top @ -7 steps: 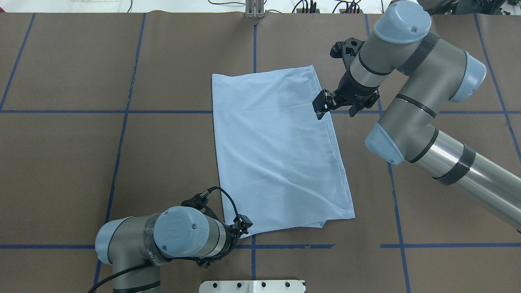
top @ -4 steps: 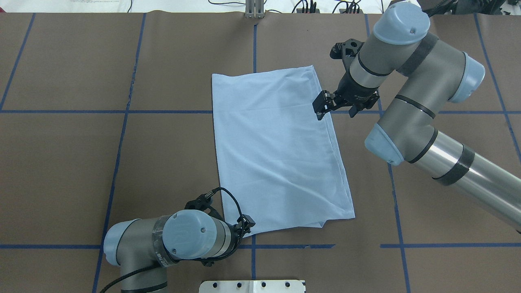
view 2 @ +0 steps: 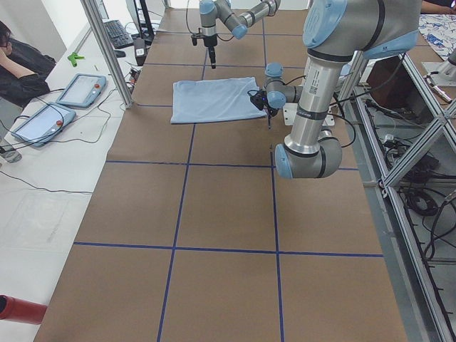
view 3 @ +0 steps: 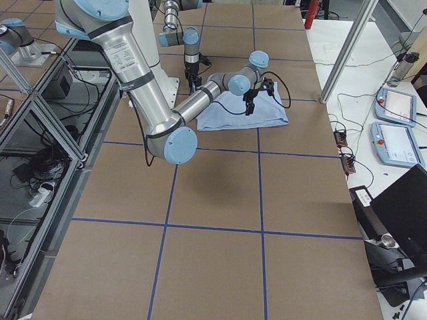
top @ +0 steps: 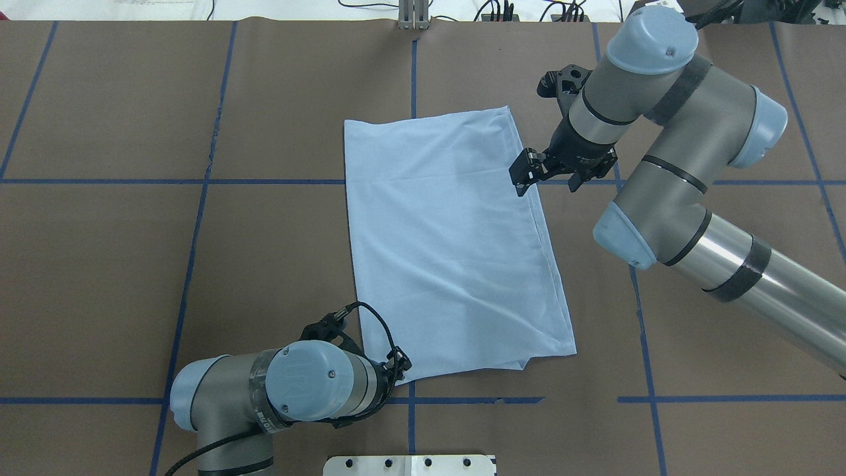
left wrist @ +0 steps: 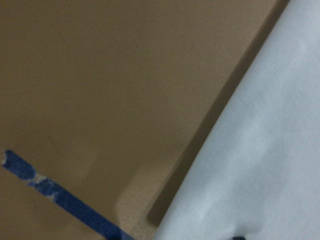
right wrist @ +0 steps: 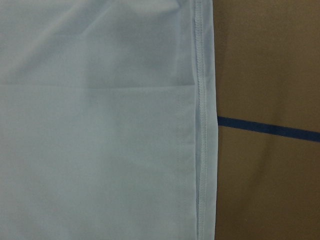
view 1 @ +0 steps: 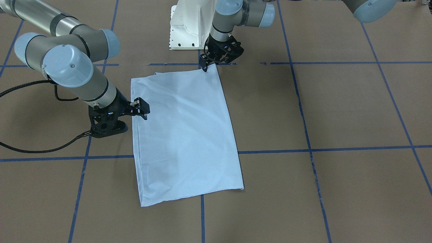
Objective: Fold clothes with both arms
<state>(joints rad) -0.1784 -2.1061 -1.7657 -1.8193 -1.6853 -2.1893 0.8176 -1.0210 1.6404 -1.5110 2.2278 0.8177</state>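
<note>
T-shirt (top: 449,244) lay flat on the brown counter (top: 99,264), folded to a rectangle with only plain pale-blue cloth showing. It sat roughly mid-counter, skewed a bit against the blue tape lines (top: 198,182). At its near right corner a lower layer poked out slightly.

Left pincer (top: 400,363) was low at the shirt's near left corner, tips right at the cloth edge. Couldn't tell if the jaws were parted or pinching. Left wrist view gave only the shirt edge, its shadow, bare counter and a strip of tape.

Right pincer (top: 521,178) was over the shirt's long right edge, toward the far end, fingers angled down at it. Its jaws were wide open and it wasn't touching the cloth. Right wrist view showed the stitched hem (right wrist: 202,125) running top to bottom, with a tape line meeting it from the right.

White base plate (top: 410,465) sat at the counter's near edge, just beside the left arm (top: 264,396).
</note>
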